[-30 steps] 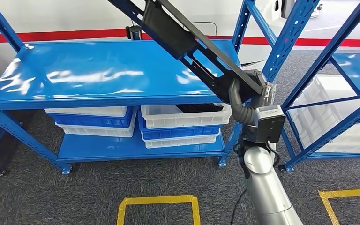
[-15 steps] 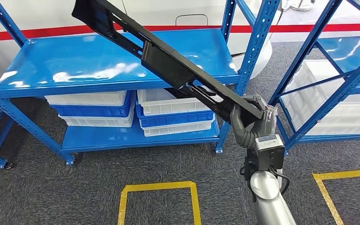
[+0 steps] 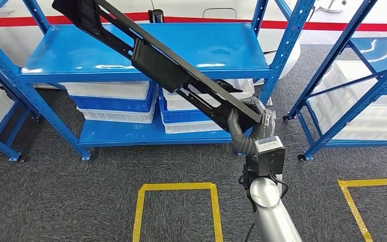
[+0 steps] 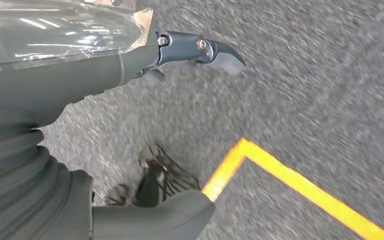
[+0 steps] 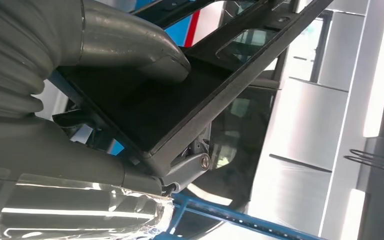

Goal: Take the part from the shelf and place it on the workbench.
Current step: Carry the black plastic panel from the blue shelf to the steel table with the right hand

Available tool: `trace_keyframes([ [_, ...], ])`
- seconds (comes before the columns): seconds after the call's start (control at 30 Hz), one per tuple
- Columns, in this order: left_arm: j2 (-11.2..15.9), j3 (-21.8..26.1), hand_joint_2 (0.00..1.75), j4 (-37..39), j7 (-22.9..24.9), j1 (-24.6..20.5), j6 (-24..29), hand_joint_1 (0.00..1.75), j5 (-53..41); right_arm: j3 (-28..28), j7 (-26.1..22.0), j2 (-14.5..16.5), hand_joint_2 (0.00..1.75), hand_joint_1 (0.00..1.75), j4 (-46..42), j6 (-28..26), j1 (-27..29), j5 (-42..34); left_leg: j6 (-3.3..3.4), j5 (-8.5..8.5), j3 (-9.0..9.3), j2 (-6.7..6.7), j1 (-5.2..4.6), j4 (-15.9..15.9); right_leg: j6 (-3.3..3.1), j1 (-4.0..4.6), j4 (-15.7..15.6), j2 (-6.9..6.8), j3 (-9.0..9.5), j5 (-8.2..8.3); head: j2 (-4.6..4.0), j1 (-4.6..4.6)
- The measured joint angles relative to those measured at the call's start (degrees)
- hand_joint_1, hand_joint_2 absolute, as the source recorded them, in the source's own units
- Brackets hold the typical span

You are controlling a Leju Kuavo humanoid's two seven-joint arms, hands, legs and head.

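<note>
part held aloft at one end, clear of the shelf

the long black part (image 3: 156, 65) is gripped at its near end by the right hand (image 3: 254, 118), thumb pressed on the flat panel as seen in the right wrist view; the rest slants up and away above the blue shelf (image 3: 146, 48), its far end over the shelf's left rear corner. it is judged stiff, moulded and fairly light, but long, so a hold at one end leaves it prone to swinging and twisting; a hold nearer the middle would be steadier. the blue uprights (image 3: 287, 45) beside the hand and the second rack (image 3: 368, 75) to the right narrow the room for turning. white bins (image 3: 116, 93) sit beneath. the left hand (image 4: 130, 65) hangs over the carpet with nothing in it, fingers apart.
</note>
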Motion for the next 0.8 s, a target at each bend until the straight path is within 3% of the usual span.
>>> trace_keyframes([
  [0.03, 0.1, 0.0, 1.75, 0.0, 0.0, 0.2, 0.0, 0.00, -0.1, 0.0, 0.0, 0.1, 1.75, 1.75, 0.6, 0.1, -0.3, -0.1, -0.05, 0.75, -0.99, 0.01, -0.03, 0.0, 0.40, -0.01, 2.1, 0.01, 0.16, -0.29, 0.00, 0.00],
  [0.07, 0.2, 0.0, 1.75, 0.0, 0.0, 0.3, -0.1, 0.00, -0.2, 0.1, 0.1, 0.3, 1.75, 1.75, 1.2, 0.3, -0.6, -0.3, -0.16, 1.50, -1.97, 0.02, -0.04, 0.1, 0.97, -0.01, 2.4, 0.01, 1.21, 0.44, 0.00, 0.02],
  [0.13, 0.2, 0.0, 1.75, 0.0, 0.0, 0.5, -0.1, 0.00, -0.2, 0.2, 0.2, 0.8, 1.75, 1.75, 2.2, 1.0, -1.5, -0.7, -0.53, 2.93, -3.67, 0.02, -0.04, 0.1, 1.68, 0.03, -2.6, 0.02, 5.99, 2.64, 0.00, 0.01],
  [0.2, 0.2, 0.0, 1.75, 0.0, 0.0, 0.6, -0.1, 0.00, -0.2, 0.4, 0.2, 1.6, 1.75, 1.75, 3.0, 1.5, -2.7, -1.0, -1.15, 4.27, -4.78, 0.07, -0.14, 0.1, 1.14, 0.42, -11.3, 0.08, 12.00, 2.43, 0.00, -0.08],
  [0.27, 0.3, 0.0, 1.75, 0.0, 0.0, 0.7, -0.1, 0.00, -0.2, 0.6, 0.2, 2.4, 1.75, 1.75, 3.6, 1.8, -3.7, -1.2, -1.83, 5.71, -5.21, 0.17, -0.11, -0.3, 0.36, 0.92, -15.8, 0.22, 14.16, 1.69, 0.00, -0.16],
  [0.33, 0.4, 0.0, 1.75, 0.0, 0.1, 1.0, 0.0, 0.00, -0.2, 0.7, 0.3, 2.9, 1.75, 1.75, 4.5, 2.2, -4.5, -1.4, -2.51, 6.30, -5.56, 0.06, 0.06, -0.9, -0.39, 0.63, -16.2, 0.28, 13.31, 2.73, 0.00, -0.14],
  [0.37, 0.4, 0.0, 1.75, 0.0, 0.2, 1.2, 0.0, 0.00, -0.1, 0.8, 0.3, 3.3, 1.75, 1.75, 5.1, 2.3, -4.9, -1.5, -2.78, 5.17, -5.99, -0.05, 0.15, -0.3, -1.06, 0.35, -16.4, 0.25, 13.01, 3.44, 0.00, -0.25],
  [0.43, 0.6, 0.0, 1.75, 0.0, 0.3, 1.4, 0.1, 0.00, 0.4, 1.1, 0.5, 4.2, 1.75, 1.75, 6.3, 2.6, -5.6, -1.7, -3.21, 0.03, -7.61, -0.28, 0.35, 4.5, -2.06, -0.08, -16.5, 0.14, 12.16, 4.78, 0.00, -0.62],
  [0.5, 0.7, 0.1, 1.75, 0.0, 0.4, 1.6, 0.1, 0.00, 1.0, 1.4, 0.8, 5.0, 1.75, 1.75, 7.5, 2.8, -6.3, -1.7, -3.69, -4.50, -9.23, -0.34, 0.47, 12.2, -2.29, 0.03, -16.2, 0.00, 10.93, 5.61, 0.00, -0.91],
  [0.53, 0.8, 0.1, 1.75, 0.0, 0.4, 1.6, 0.1, 0.00, 1.3, 1.5, 1.0, 5.3, 1.75, 1.75, 8.1, 3.0, -6.6, -1.8, -3.95, -5.16, -9.28, -0.34, 0.58, 14.7, -2.19, 0.04, -15.9, -0.09, 10.35, 5.84, 0.00, -0.92],
  [0.57, 0.9, 0.1, 1.75, 0.0, 0.5, 1.6, 0.1, 0.00, 1.4, 1.6, 1.1, 5.6, 1.75, 1.75, 8.6, 3.1, -6.9, -1.8, -4.16, -4.81, -8.39, -0.31, 0.76, 15.1, -2.05, 0.00, -15.5, -0.17, 9.81, 5.99, 0.00, -0.94],
  [0.63, 1.1, 0.1, 1.75, 0.0, 0.6, 1.7, -0.1, 0.00, 1.6, 1.7, 1.3, 6.0, 1.75, 1.75, 9.2, 3.2, -7.4, -1.8, -4.63, -2.71, -3.96, -0.26, 1.30, 9.8, -1.81, -0.21, -14.6, -0.25, 8.87, 6.10, 0.00, -0.95],
  [0.7, 1.2, 0.1, 1.75, 0.0, 0.4, 1.8, -0.6, 0.00, 1.7, 1.7, 1.6, 6.3, 1.75, 1.75, 9.6, 3.3, -8.2, -1.7, -4.91, -1.87, -0.01, -0.55, 1.37, 3.7, -1.56, -0.06, -13.8, -0.22, 7.74, 6.21, 0.00, -1.04],
  [0.8, 1.4, 0.3, 1.75, 0.0, -0.4, 2.1, -1.7, 0.00, 2.3, 1.6, 2.4, 6.2, 1.75, 1.75, 9.8, 3.2, -9.3, -1.6, -4.24, -1.84, 0.39, -0.94, 0.86, 2.2, -0.47, 0.41, -13.2, -0.10, 6.62, 6.91, 0.00, -1.07],
])
